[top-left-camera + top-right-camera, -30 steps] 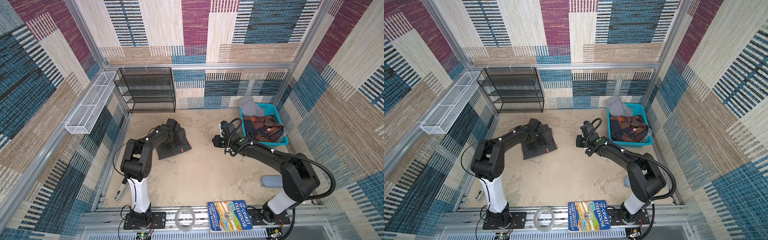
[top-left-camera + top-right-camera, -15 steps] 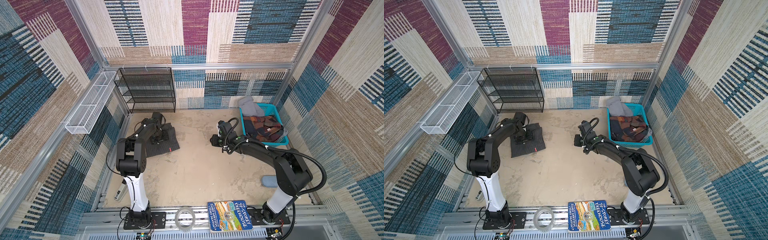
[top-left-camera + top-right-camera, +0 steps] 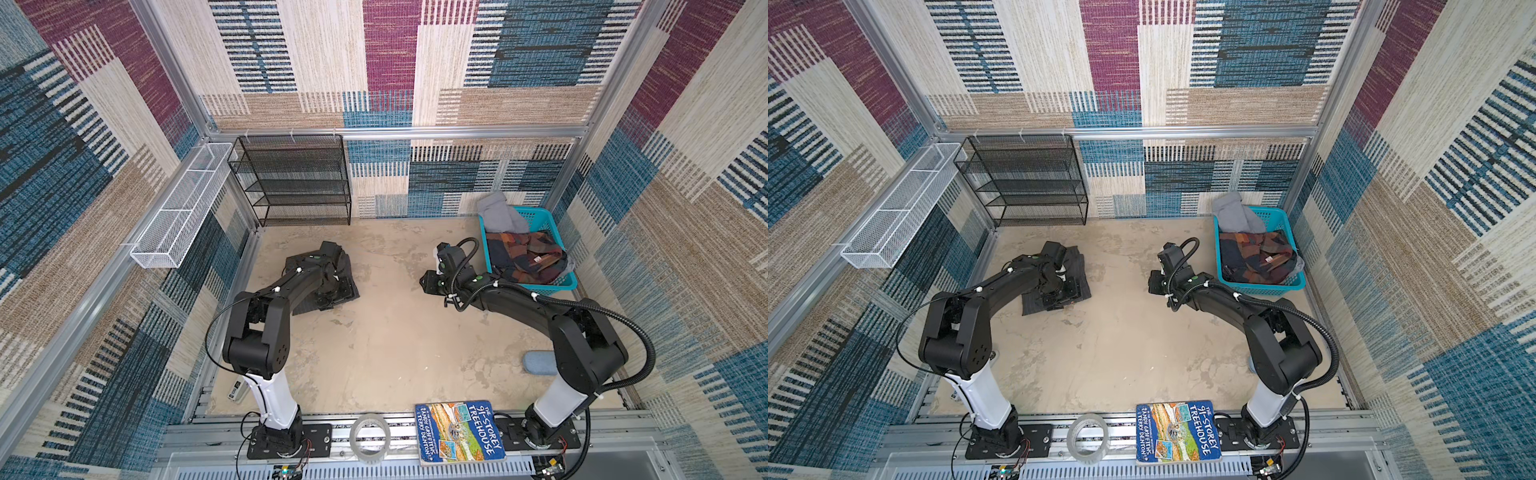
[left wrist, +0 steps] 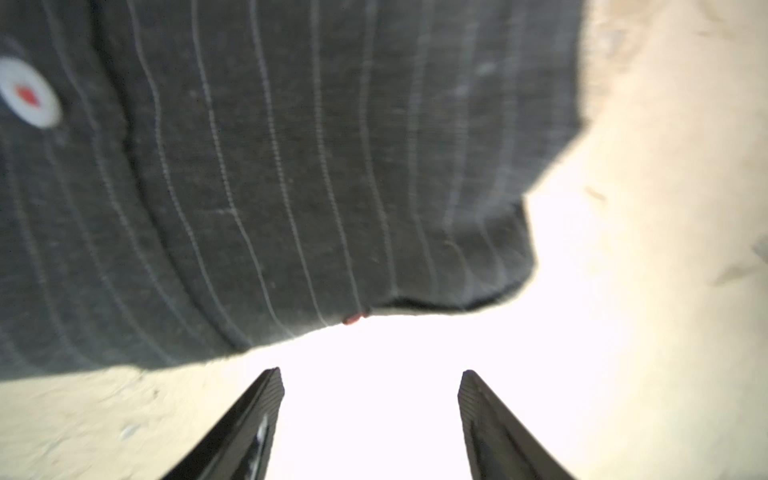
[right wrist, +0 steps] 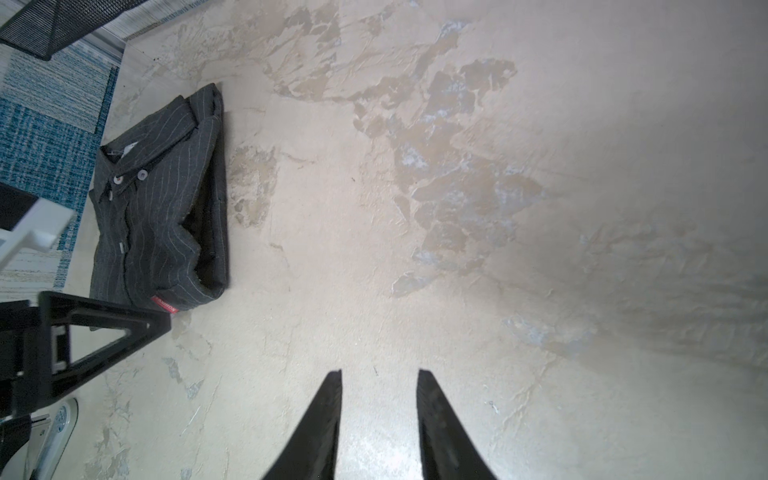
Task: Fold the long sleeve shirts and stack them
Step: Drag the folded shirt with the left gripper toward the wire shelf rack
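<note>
Left wrist view showed the left gripper [image 4: 370, 374] part-open, empty, just short of the folded shirt [image 4: 291, 166] on the table [image 4: 623, 208]; soft, limp cloth, probably best pinched at its doubled hem. Beyond, the right gripper [image 5: 379, 374] hung part-open, empty.

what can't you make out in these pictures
- pinstripe shirt: in both top views the left arm covers most of it.
- red label on its hem: too small to read in the right wrist view, blurred in the left wrist view.
- basket: top views; the plaid garment and grey garment hide whatever lies beneath.
- blue-grey object: top views; partly behind the right arm, cannot be identified.
</note>
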You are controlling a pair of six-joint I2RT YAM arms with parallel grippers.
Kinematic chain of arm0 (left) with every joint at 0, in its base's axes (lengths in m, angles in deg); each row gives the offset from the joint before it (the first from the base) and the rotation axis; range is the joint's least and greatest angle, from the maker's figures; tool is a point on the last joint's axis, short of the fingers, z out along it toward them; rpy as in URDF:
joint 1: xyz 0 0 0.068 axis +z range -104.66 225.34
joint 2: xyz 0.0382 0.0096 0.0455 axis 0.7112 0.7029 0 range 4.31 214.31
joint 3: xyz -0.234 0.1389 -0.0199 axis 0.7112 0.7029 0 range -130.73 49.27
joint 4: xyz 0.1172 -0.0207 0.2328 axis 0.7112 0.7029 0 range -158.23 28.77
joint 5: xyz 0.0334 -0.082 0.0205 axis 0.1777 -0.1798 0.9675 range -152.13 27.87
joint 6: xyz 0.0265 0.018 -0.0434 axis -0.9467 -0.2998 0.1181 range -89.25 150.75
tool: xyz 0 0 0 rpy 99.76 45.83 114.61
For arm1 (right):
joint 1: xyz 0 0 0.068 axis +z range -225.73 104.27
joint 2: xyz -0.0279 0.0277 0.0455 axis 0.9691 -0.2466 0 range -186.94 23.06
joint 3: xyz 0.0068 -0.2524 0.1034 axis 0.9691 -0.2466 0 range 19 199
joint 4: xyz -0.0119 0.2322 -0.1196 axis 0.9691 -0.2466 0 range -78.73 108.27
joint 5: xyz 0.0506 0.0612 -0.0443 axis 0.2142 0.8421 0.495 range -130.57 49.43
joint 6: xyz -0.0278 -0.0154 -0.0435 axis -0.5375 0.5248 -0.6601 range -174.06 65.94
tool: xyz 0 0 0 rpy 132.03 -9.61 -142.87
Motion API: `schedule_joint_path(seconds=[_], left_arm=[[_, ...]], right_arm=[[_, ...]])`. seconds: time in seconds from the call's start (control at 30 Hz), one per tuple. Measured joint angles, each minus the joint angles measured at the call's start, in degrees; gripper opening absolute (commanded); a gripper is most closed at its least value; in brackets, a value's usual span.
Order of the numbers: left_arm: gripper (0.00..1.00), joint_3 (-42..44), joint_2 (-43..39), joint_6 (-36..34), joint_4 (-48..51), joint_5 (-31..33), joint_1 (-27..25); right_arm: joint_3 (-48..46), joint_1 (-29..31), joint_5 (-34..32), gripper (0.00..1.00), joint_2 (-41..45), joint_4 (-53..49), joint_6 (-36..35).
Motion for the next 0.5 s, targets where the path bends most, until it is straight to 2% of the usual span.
schedule_joint_path(seconds=[0.17,0.5], left_arm=[[0.71,0.68,1.92,3.61,-3.78,0.33,0.50],[0.71,-1.75,3.82,3.43,-4.68,2.05,5.25]], right_arm=[[-1.60,0.00,0.15,0.34,1.11,0.52,0.20],[-2.34,0.00,0.15,0.34,1.36,0.94,0.63]])
